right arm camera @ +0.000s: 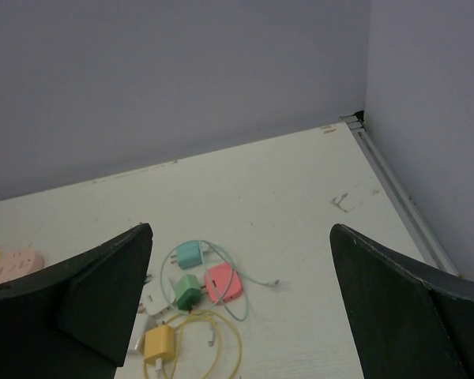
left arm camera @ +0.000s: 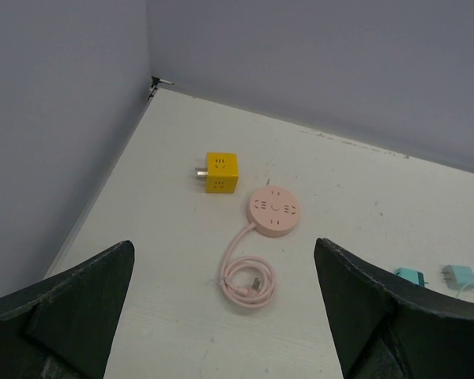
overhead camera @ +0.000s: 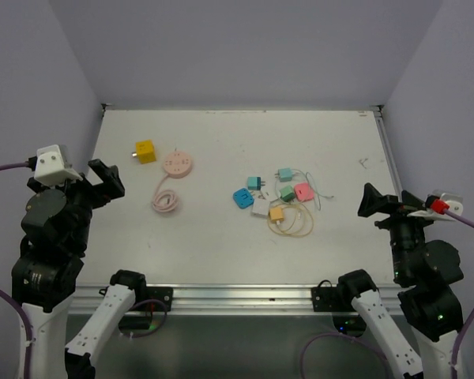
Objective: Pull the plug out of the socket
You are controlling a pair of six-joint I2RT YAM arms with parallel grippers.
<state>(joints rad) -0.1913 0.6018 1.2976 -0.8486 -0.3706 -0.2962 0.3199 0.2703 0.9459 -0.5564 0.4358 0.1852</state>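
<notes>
Hovering at table sides — left gripper, right gripper wide open, empty; pink socket well inside edges.

This is looking like a robotics laboratory test cell. A white matte tabletop is sitting between plain pale violet-grey partition walls, which are closing it on three sides. A bare aluminium mounting rail is running along the near edge. A black left robot arm and a black right robot arm are standing there, with thick purple cables hanging from them.
</notes>
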